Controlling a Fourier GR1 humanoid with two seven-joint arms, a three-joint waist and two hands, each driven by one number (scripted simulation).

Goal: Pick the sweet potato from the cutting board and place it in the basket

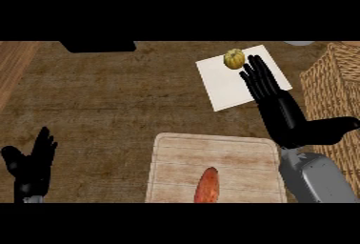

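Note:
An orange sweet potato (207,186) lies on the pale wooden cutting board (175,157), near the board's front edge. The woven basket (330,90) stands at the right edge of the counter. My right hand (281,112) is open, its straight fingers stretched up over the white sheet, well beyond the board and the sweet potato; its thumb points right toward the basket. My left hand (32,164) rests open with fingers up at the lower left.
A white sheet (228,86) lies behind the board with a small yellow squash (234,58) on its far end, just left of my right fingertips. A dark object (98,45) sits at the counter's far edge. A wooden strip (14,66) runs along the left.

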